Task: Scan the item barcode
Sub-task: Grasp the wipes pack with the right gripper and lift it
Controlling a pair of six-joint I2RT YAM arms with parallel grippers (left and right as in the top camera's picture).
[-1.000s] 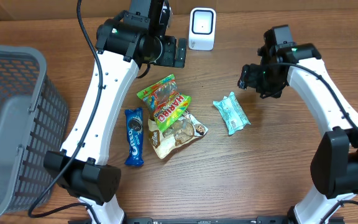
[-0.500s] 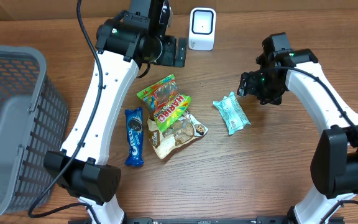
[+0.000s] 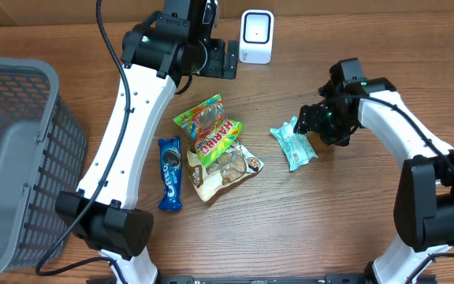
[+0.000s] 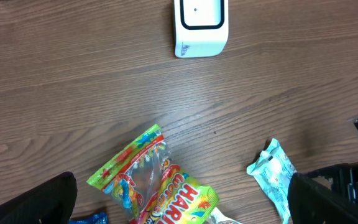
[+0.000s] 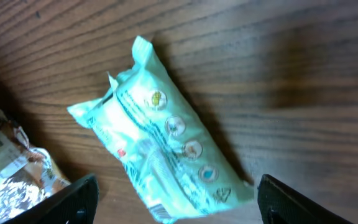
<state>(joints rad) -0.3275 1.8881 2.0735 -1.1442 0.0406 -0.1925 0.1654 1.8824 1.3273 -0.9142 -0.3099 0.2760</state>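
Snack packets [image 3: 215, 146] outside grey basket [image 3: 50, 158]

A grey mesh plastic basket [image 3: 14, 158] stands at the left edge of the brown wooden table [image 3: 329, 229]. Near the middle, a blue Oreo biscuit packet [image 3: 169, 173] lies just beside a green-and-yellow Haribo gummy bag [image 3: 217, 140], which overlaps a cream-and-brown cookie bag [image 3: 231, 167].

Overhead: grey plastic mesh basket [image 3: 30, 158] cut off by left edge.
Left wrist view: green-and-yellow Haribo gummy bag [image 4: 160, 193] cut off by bottom edge; blue Oreo pack [image 4: 89, 219] shows one corner only.
Right wrist view: print on mint-green plastic packet [image 5: 160, 162] too blurred to read; crinkled foil snack bag [image 5: 14, 171] cut off at left edge.
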